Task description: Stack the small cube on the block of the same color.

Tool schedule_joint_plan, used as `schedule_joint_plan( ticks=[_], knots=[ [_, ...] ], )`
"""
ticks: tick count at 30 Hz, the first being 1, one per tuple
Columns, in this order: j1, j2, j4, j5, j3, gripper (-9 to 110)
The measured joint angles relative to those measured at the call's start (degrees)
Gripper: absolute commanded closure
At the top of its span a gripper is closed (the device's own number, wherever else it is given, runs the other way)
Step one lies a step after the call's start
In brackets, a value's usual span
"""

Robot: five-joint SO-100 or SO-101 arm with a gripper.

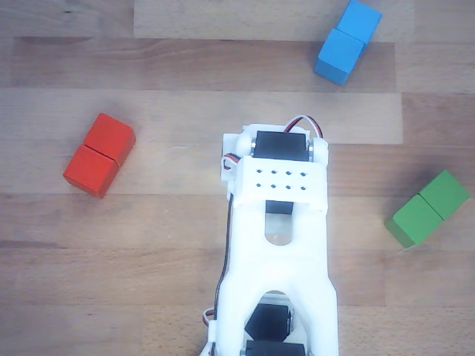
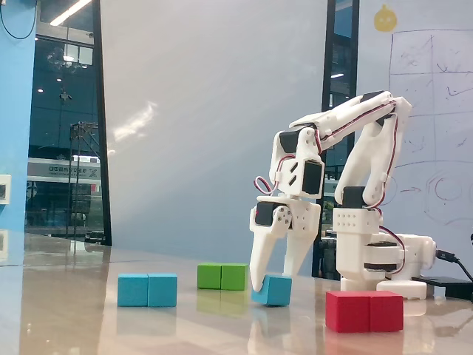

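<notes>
One small cube between the pincer tips.

small cube: hidden under arm in other view | partly covered by jaws

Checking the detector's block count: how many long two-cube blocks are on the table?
3. In the fixed view: blue block at left, green block behind centre, red block front right. The small cube under the pincer isn't counted. None seem hidden.

Open table between blue block and green block; red block well apart.
</notes>
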Motion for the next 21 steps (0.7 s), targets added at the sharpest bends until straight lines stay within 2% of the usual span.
schedule_joint_plan(
  ticks=[7, 21],
  knots=[
    [0.0, 0.0, 2.0, 0.0, -3.8, 94],
    [2.3, -14.9, 12.7, -3.0, -30.6, 94]
  ],
)
